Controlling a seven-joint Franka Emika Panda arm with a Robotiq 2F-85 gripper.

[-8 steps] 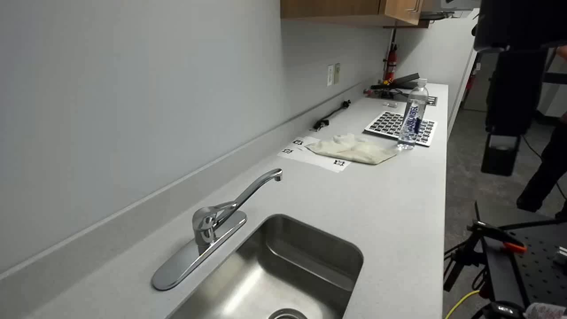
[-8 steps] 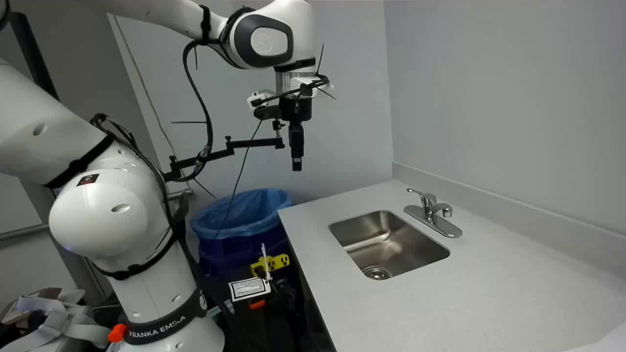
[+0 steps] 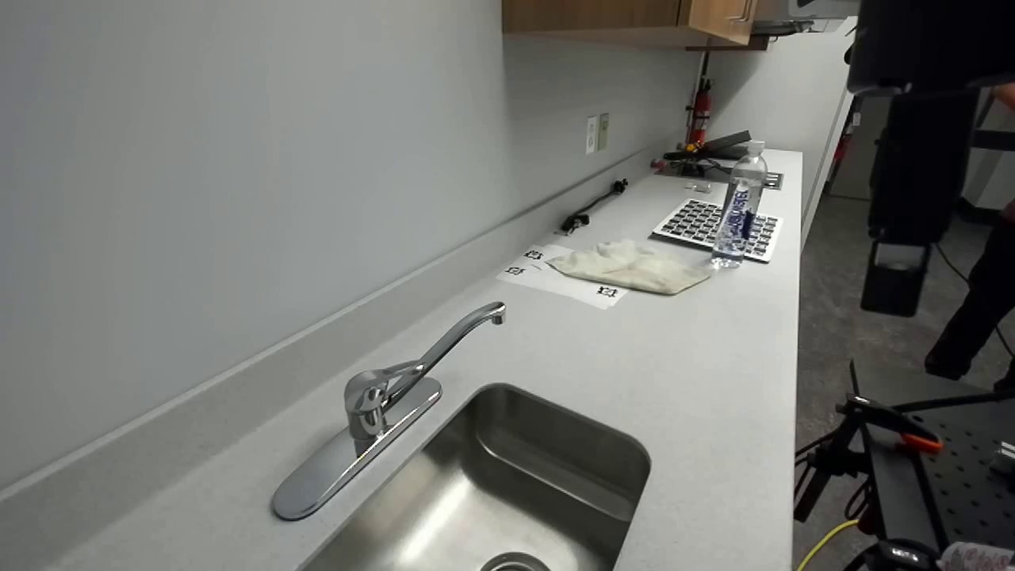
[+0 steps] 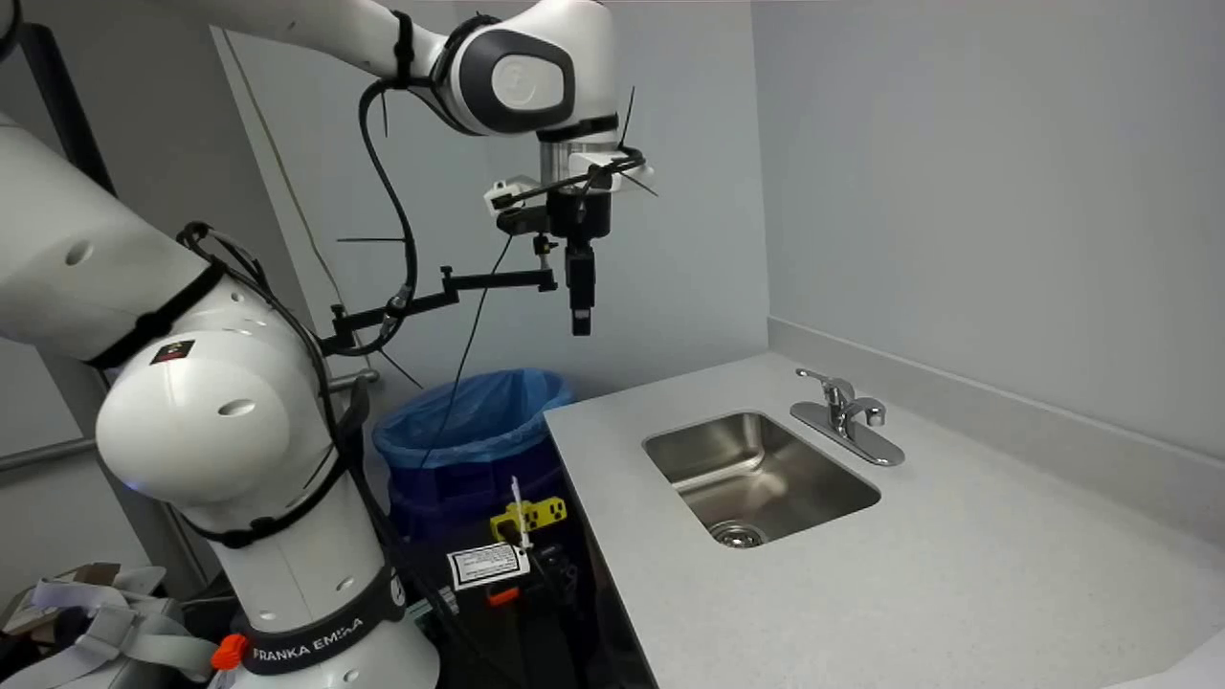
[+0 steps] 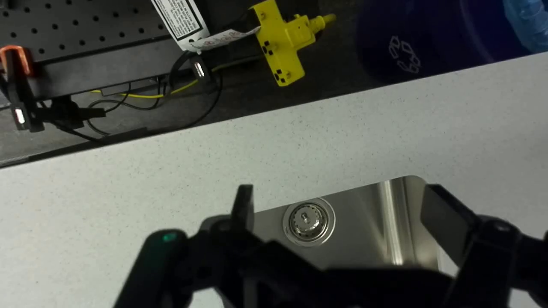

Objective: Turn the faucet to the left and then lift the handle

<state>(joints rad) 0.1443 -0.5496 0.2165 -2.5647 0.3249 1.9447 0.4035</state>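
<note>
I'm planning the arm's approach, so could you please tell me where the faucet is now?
In an exterior view, the faucet stands right of the picture's centre on the counter, between the sink and the wall.

sink (image 3: 507,480): glare | floor (image 3: 833,293): dim | wrist view: gripper (image 5: 340,203) dark, blurred

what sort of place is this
Probably a lab or workroom with a kitchenette-like area, though I can't be certain. A steel sink with a chrome faucet beside it gives the kitchenette look, while the robot arm nearby suggests research or testing.
</note>
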